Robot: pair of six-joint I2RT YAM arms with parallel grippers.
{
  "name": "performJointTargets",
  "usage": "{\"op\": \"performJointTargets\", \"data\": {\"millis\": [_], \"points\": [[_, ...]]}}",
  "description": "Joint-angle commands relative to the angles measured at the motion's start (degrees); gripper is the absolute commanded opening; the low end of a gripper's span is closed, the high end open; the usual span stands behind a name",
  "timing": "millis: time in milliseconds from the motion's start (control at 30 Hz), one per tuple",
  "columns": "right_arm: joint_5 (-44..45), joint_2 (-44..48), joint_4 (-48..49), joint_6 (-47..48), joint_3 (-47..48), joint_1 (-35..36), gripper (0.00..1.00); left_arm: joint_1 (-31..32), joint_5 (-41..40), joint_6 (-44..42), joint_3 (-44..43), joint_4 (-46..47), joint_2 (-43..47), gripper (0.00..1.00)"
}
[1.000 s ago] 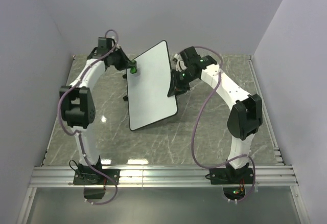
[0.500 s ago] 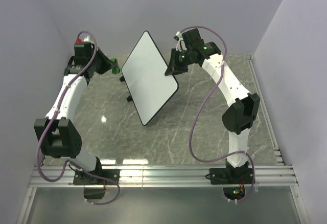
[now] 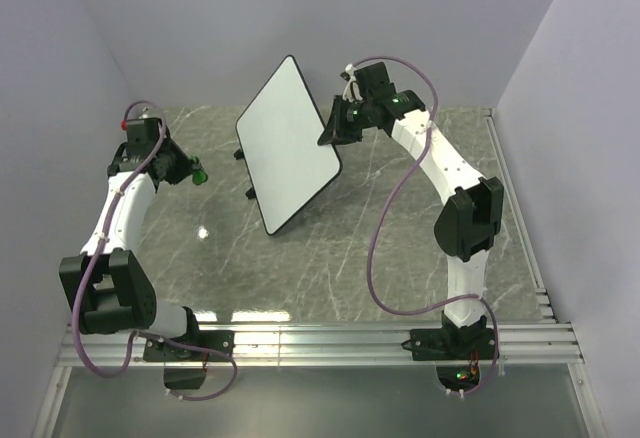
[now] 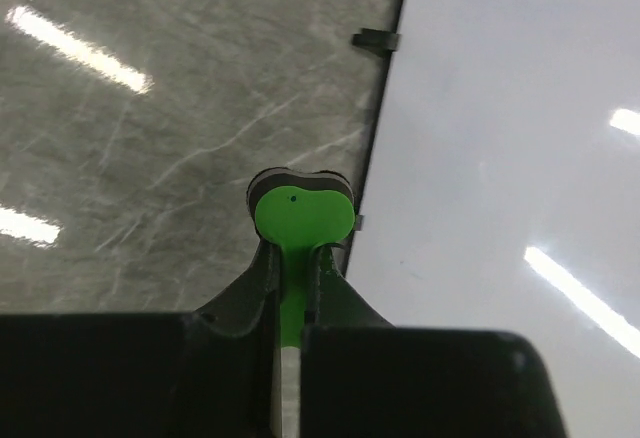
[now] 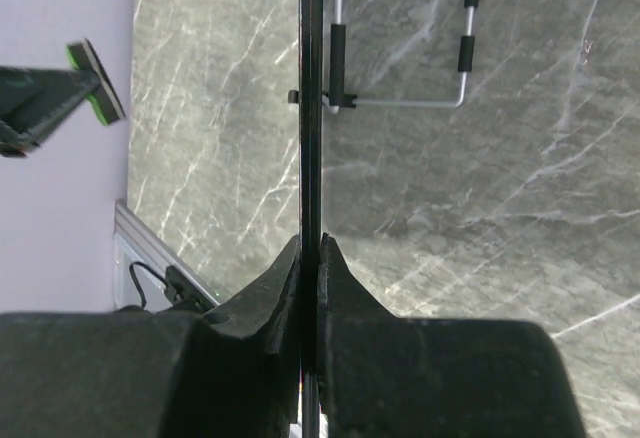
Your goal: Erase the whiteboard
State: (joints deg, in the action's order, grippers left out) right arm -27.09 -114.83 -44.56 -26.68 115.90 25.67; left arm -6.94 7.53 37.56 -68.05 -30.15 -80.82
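- Now my left gripper [image 3: 190, 171], clenched on the green eraser [image 4: 300, 215], has withdrawn left of the whiteboard [image 3: 285, 148].
- My right gripper [image 3: 327, 134] clamps its edge; surface reads clean.

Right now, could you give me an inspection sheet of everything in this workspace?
Surface: grey marbled table, with light reflections on it.
Job's things: whiteboard held tilted, face white, no scribbles seen; green eraser apart from it.
Clutter: nothing seen.
Grippers: left gripper shut on the green eraser; right gripper shut on the whiteboard's edge.
Cables: purple cables loop along both arms.
Surroundings: pale lilac walls; metal rail at the near edge.
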Motion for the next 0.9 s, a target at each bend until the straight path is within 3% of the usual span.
{"op": "performJointTargets", "data": {"millis": [0,67,100,133,200,233,367,633,700,867], "points": [[0.7,-1.6,3.6,-0.5,1.2,0.7,0.00,-1.4,-1.6,-1.0,2.4,-1.4,1.2,0.00],[0.9,-1.8,3.2,-0.1,1.6,0.6,0.02,-2.0,-2.7,-2.0,3.5,-2.1,0.7,0.00],[0.9,-1.7,3.0,0.0,1.6,0.5,0.08,-2.1,-3.9,-2.2,4.0,-2.5,0.3,0.05],[0.9,-1.6,3.0,0.2,1.6,0.6,0.22,-2.5,-4.5,-2.6,4.2,-2.6,-0.3,0.07],[1.2,-0.8,2.6,0.3,1.5,0.5,0.38,-2.7,-6.5,-3.6,4.2,-3.9,-2.6,0.09],[1.3,-0.6,2.4,0.7,1.5,0.5,0.53,-2.7,-6.9,-4.0,4.1,-4.6,-3.6,0.10],[3.6,2.6,1.6,1.7,0.0,-0.1,0.75,-2.8,-9.5,-5.7,2.8,-5.9,-9.5,0.22],[7.0,14.1,1.2,1.9,-5.1,-4.4,0.78,-2.8,-10.6,-5.9,3.4,-3.6,-15.7,0.66],[7.8,16.5,0.4,2.4,-5.6,-5.8,0.78,-2.8,-10.2,-5.2,3.4,-3.6,-16.7,0.71],[12.2,23.0,-0.1,2.4,-8.8,-8.2,0.78,-2.2,-8.2,-4.3,0.8,-4.4,-14.1,0.70]]}}
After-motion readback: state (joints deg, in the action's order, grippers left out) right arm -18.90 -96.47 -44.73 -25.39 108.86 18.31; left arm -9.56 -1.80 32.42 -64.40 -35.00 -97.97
